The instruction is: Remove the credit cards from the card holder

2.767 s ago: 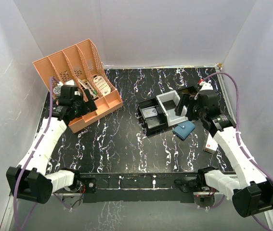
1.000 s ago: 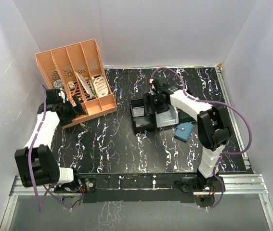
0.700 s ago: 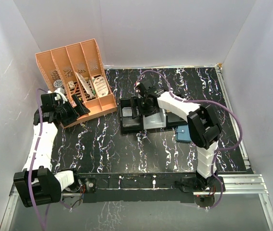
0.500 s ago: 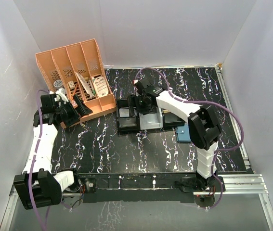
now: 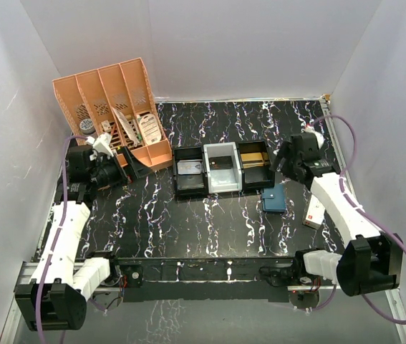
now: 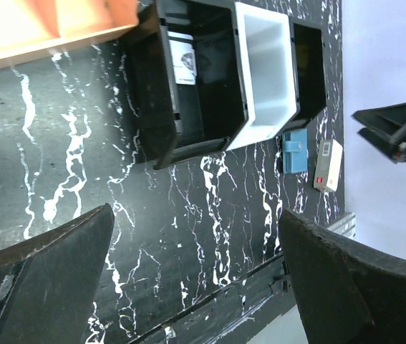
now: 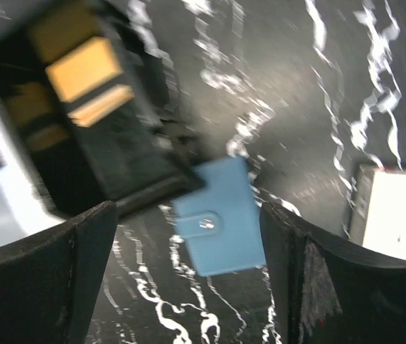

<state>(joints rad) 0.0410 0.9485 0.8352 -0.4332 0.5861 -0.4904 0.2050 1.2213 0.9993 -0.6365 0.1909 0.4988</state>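
card holder (image 7: 220, 215) lies closed beside black tray (image 7: 120, 161); right gripper (image 7: 188, 276) hovers over it, jaws spread, empty, probably lining up; left gripper (image 6: 195, 279) spread wide, parked.

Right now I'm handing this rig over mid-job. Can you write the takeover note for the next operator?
Left claw: open, empty, beside the orange organizer.
Right claw: open, empty, pointed at the card holder, not touching it.
Card holder: on the table, folded shut, snap fastened, just before the right-hand black tray.
Done: nothing; holder not yet opened.
Left: grip it, unsnap it, pull out the credit cards.
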